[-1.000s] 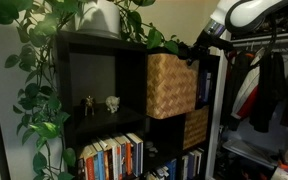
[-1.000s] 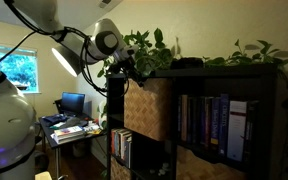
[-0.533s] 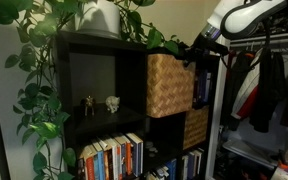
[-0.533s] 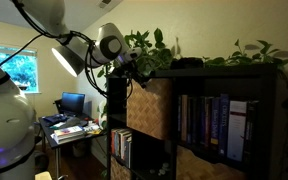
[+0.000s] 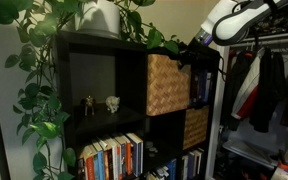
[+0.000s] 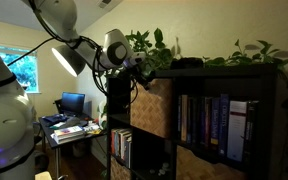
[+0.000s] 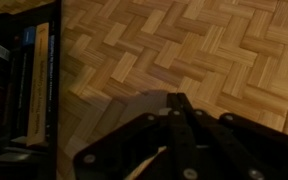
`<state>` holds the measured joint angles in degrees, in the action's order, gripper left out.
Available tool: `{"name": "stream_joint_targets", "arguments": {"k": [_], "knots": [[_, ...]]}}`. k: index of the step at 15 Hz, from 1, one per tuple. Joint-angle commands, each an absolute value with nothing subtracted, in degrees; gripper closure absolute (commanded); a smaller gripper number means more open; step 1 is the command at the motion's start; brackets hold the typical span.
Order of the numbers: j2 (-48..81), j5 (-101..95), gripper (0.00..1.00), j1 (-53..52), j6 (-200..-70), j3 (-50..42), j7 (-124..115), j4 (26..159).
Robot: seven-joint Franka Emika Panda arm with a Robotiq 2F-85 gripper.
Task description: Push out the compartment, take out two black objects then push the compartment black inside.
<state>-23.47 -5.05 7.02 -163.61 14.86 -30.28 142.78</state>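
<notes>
Tan-golden woven wicker compartment (image 5: pixel 169 85) juts from the black shelf unit (image 5: pixel 94 62); the claw (image 7: pixel 174 98), fully closed and empty, touches its front.

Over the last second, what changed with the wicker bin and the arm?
The tan woven wicker cube bin slid a little further back into its cell of the black shelf unit, pushed by the shut gripper moving in with it. Nothing was grasped or released. The books and leafy plants stayed put.
</notes>
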Motion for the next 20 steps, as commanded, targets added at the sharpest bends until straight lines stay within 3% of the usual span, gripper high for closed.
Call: {"name": "stream_joint_targets", "arguments": {"k": [1,2,3,4,6,15,17,18,19,20], "knots": [[-20.0,-3.9,0.97,7.1,-163.0,15.2,-29.8,138.8],[-21.1,-3.9,0.96,6.3,-160.0,14.7,-28.5,138.1],[-22.3,-3.2,0.71,4.8,-157.6,13.6,-26.6,137.6],[-23.8,-1.5,0.71,2.7,-154.1,11.9,-24.2,137.0],[-25.8,-0.6,0.59,1.4,-147.1,10.9,-21.5,134.7],[-30.4,0.6,0.02,-2.1,-121.0,8.7,-15.1,126.8],[-31.0,1.0,0.0,-2.5,-118.0,8.5,-14.3,126.4],[-29.7,-0.7,0.07,-1.4,-121.3,9.8,-16.4,126.8],[-29.9,-0.6,0.0,-1.6,-120.3,9.6,-16.1,126.6],[-30.0,-0.6,0.0,-1.7,-119.9,9.6,-15.9,126.5]]}}
